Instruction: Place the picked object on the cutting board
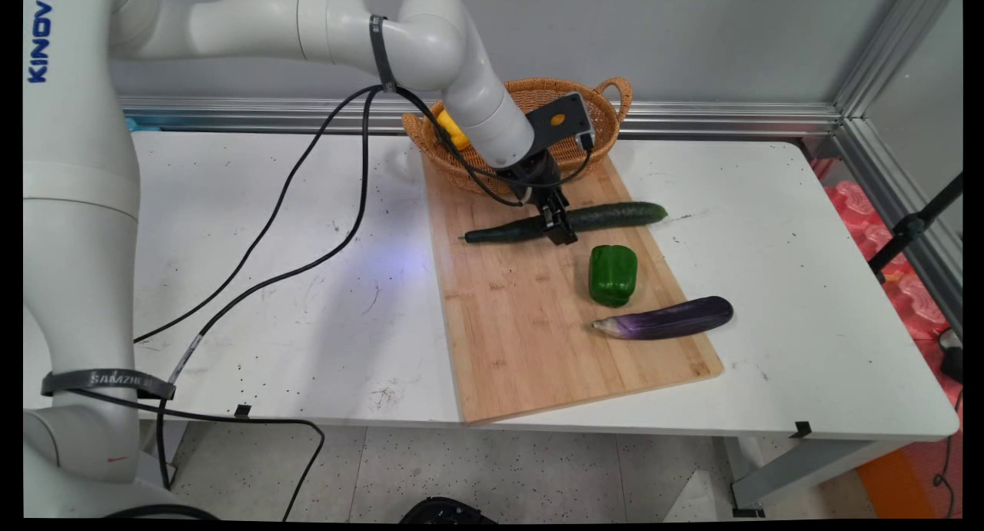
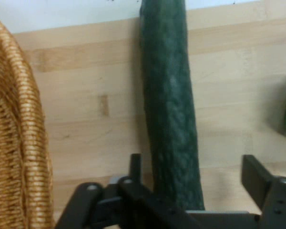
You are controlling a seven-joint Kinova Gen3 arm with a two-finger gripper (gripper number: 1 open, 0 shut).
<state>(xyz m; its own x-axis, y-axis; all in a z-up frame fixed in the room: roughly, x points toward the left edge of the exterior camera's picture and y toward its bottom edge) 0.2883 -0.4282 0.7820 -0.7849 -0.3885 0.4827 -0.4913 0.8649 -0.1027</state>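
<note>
- The white tabletop (image 1: pixel 254 285) is lying scuffed and speckled on the left, with black cables (image 1: pixel 307 177) trailing across it from the arm.
- A pale bamboo cutting board (image 1: pixel 530 339) is lying on the tabletop's middle, running from the far side toward the near edge.
- A woven brown wicker basket (image 1: pixel 607 101) is sitting at the board's far end, with something yellow (image 1: pixel 452 130) showing inside it.
- The black two-finger pincer (image 1: pixel 560 230) is reaching down over a long dark green cucumber (image 1: pixel 615 216), which is lying crosswise on the board just in front of the basket.
- In the hand view the pincer (image 2: pixel 195 183) is standing apart, one finger on each side of the cucumber (image 2: pixel 169 105) near its middle, one close beside it and the other a little off; neither is clearly pressing on it.
- The cucumber looks stiff, bumpy and likely slippery, so its middle seems the balanced place to hold.
- A blocky green bell pepper (image 1: pixel 613 274) is lying right of and nearer than the cucumber.
- A glossy purple eggplant (image 1: pixel 667 319) is lying at the board's right edge.
- A grey wall and aluminium framing (image 1: pixel 730 116) are closing the far side.
</note>
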